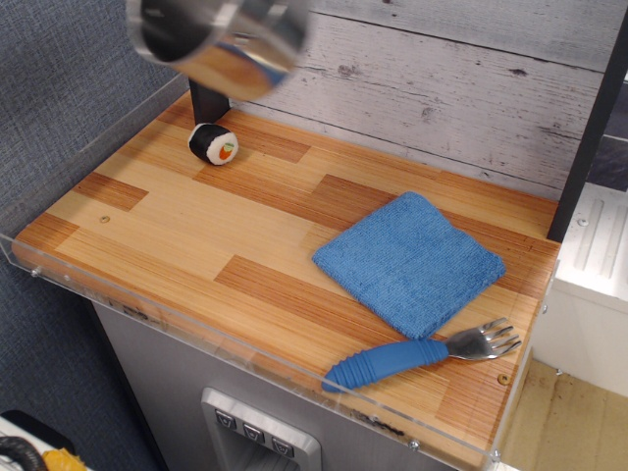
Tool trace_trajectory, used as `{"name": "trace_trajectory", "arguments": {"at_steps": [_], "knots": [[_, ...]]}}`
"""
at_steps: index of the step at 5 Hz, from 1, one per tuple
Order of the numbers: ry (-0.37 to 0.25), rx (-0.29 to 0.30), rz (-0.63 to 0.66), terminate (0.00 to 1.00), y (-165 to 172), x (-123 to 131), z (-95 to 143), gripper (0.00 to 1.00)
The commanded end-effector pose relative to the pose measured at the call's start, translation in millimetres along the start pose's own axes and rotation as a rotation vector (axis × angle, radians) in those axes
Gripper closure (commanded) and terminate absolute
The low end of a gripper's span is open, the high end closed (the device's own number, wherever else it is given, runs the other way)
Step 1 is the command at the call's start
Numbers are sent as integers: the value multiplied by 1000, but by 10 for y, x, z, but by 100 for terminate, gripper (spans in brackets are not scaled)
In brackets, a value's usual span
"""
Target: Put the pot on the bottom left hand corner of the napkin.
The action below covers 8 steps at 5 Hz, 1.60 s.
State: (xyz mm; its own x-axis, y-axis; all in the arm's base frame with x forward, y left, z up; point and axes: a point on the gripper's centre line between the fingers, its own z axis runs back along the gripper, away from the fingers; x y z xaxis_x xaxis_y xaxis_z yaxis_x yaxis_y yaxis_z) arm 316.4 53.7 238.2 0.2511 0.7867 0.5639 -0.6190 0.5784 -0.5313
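Note:
The shiny steel pot (218, 39) hangs in the air at the top edge of the view, tilted and motion-blurred, above the back left of the wooden table. It touches nothing below it. My gripper is cut off by the top edge, so its fingers do not show; the pot is carried from above. The blue terry napkin (409, 263) lies flat on the right half of the table, turned like a diamond, with nothing on it. The pot is far to the napkin's upper left.
A sushi-roll toy (214, 143) sits at the back left, just below the pot. A blue-handled fork (422, 355) lies by the napkin's front corner. A black post (208, 100) stands behind the sushi. A clear acrylic lip (196, 329) runs along the front edge; a plank wall (442, 88) backs the table.

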Motion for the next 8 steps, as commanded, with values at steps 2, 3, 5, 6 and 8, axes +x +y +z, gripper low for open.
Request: {"name": "trace_trajectory", "arguments": {"at_steps": [2, 3, 5, 6, 8], "knots": [[135, -26, -143, 0, -119, -731, -13, 100], [183, -6, -208, 0, -35, -916, -153, 100], [242, 24, -284, 0, 130, -1345, -424, 100], [270, 44, -307, 0, 204, -1497, -533, 100], [281, 95, -332, 0, 434, -1794, -760, 100]]}}
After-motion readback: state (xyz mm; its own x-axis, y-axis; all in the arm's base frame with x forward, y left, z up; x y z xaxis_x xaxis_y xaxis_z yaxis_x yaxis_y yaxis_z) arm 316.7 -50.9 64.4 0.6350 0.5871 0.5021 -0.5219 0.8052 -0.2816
